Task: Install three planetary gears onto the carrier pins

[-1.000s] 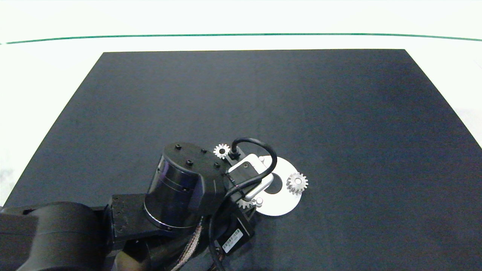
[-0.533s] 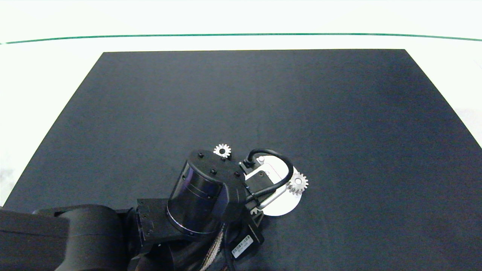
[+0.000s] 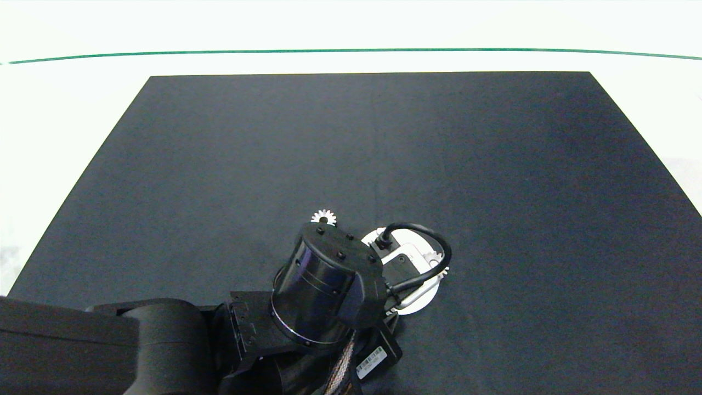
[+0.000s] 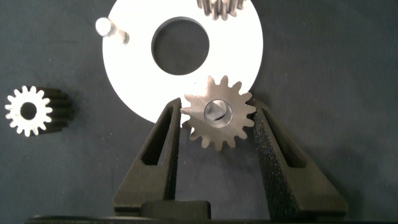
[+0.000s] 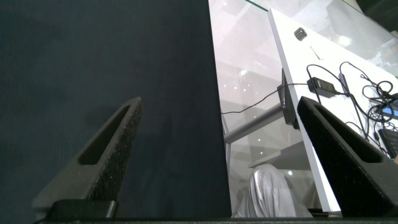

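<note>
In the left wrist view a white disc (image 4: 249, 43) lies on the dark mat. One planetary gear (image 4: 217, 113) sits at the disc's near edge with a carrier pin showing through its hole. My left gripper (image 4: 217, 107) is shut on it, the fingers (image 4: 163, 140) touching its teeth on both sides. A second gear (image 4: 217, 7) sits on the far pin, and one pin (image 4: 106, 28) stands bare. The third gear (image 4: 28, 111) lies loose on the mat (image 3: 323, 217). From above, my left arm (image 3: 323, 285) covers most of the disc (image 3: 419, 299).
The black mat (image 3: 493, 164) spreads wide behind and to the right of the disc, on a white table. My right gripper (image 5: 219, 102) hangs open over the mat's edge, off to the side, and is out of the head view.
My left arm has moved to the right over the disc. It now hides the disc's centre hole and most of the gear on the right-hand pin.
</note>
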Robot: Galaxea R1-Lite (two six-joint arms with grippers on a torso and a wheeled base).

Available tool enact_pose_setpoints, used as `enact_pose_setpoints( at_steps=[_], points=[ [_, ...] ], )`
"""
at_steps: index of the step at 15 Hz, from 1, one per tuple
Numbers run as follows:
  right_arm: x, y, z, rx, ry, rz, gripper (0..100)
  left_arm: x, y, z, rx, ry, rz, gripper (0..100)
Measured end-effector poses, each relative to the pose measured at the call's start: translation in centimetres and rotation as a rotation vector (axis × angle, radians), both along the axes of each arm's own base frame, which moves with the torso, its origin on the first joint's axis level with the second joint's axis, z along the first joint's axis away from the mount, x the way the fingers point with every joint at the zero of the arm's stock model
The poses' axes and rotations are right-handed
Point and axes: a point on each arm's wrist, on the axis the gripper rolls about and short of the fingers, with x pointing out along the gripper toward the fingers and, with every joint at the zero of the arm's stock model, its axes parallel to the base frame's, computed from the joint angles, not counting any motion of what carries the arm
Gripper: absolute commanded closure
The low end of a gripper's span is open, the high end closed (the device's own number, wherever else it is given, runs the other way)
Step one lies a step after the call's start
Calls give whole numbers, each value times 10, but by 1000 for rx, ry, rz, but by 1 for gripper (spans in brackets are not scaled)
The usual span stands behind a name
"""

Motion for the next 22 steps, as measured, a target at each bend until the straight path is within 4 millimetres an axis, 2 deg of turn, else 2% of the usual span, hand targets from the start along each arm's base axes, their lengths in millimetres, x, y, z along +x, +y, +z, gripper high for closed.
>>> enact_pose_setpoints(
  at_steps=[10, 22],
  points=[
    [0, 0, 0, 1, -2, 3, 0, 13, 2, 0, 22, -19, 21, 93],
    [-1, -1, 1, 3, -8, 5, 0, 12, 0, -5, 32, -9, 18, 93]
  ],
)
